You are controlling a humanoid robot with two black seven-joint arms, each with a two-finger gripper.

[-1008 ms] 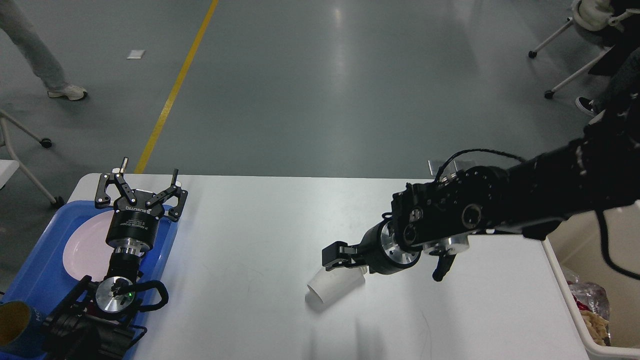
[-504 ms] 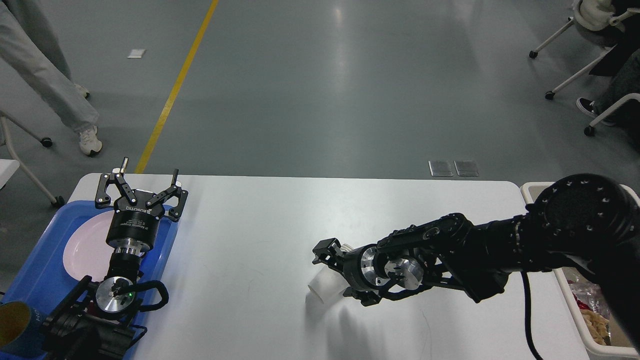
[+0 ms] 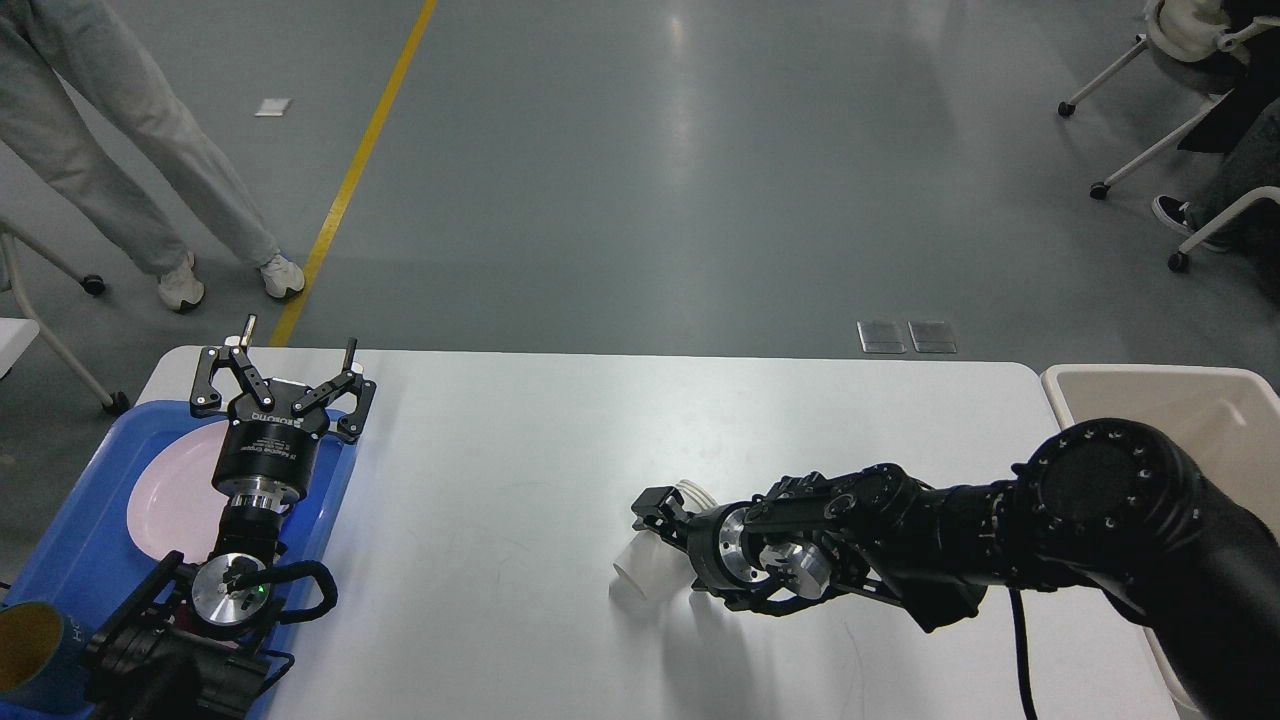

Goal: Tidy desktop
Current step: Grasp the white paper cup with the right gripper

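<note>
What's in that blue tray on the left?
The blue tray holds a pink plate. The left gripper, fingers spread open, hangs over the tray's far edge, and its arm covers part of the plate. Anything beneath the arm cannot be seen.

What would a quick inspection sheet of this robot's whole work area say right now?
Surface: desktop, white, mostly bare.
Job's things: paper cup on its side mid-table; blue tray with a pink plate at the left edge; beige bin at the right.
Clutter: a blue cup at the tray's near corner.
Grippers: left gripper above the tray, jaws open; right gripper at the cup, jaws hard to tell.
Cables: black loop on the left arm.
Surroundings: grey floor, yellow line, a person's legs, chairs.
</note>
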